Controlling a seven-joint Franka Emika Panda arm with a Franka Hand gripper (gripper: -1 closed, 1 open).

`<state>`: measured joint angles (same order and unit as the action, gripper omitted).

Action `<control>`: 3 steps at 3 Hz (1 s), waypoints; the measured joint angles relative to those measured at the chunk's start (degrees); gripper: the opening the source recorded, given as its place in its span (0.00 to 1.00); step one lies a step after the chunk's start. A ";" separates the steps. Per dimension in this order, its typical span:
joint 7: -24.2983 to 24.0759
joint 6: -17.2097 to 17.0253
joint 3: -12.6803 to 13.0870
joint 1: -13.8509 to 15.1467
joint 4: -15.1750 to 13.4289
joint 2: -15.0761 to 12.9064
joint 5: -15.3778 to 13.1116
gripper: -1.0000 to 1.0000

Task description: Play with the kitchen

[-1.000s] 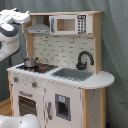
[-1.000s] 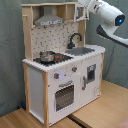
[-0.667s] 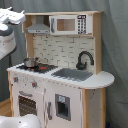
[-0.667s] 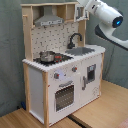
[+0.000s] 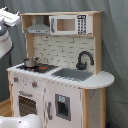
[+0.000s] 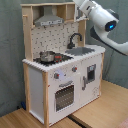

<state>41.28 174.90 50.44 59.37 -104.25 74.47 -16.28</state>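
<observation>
Grey curtain behind, wooden floor below: the kitchen point(image 5: 57, 70) stands upright in the middle of both exterior views.

White panels and light wood carry a hood point(image 6: 48, 20) and a microwave point(image 5: 70, 24) up top, and a tiled back wall. On the kitchen's worktop point(image 5: 100, 80) lie a grey sink point(image 5: 72, 75) with a black faucet point(image 5: 84, 59), and a small metal pot point(image 6: 46, 56) on the stove. No writing can be read. The white robot arm point(image 6: 102, 20) reaches in from the second exterior view's right, near the kitchen's top; its pincer is hidden, so I cannot tell its state.
</observation>
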 joint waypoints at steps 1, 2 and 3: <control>-5.04 -2.03 0.29 2.53 2.22 1.56 0.00 1.00; -10.18 -4.22 0.52 5.10 4.23 2.92 0.00 1.00; -15.44 -6.38 0.71 7.65 6.14 4.06 0.00 1.00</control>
<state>25.84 168.52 51.15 67.02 -98.11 78.53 -16.28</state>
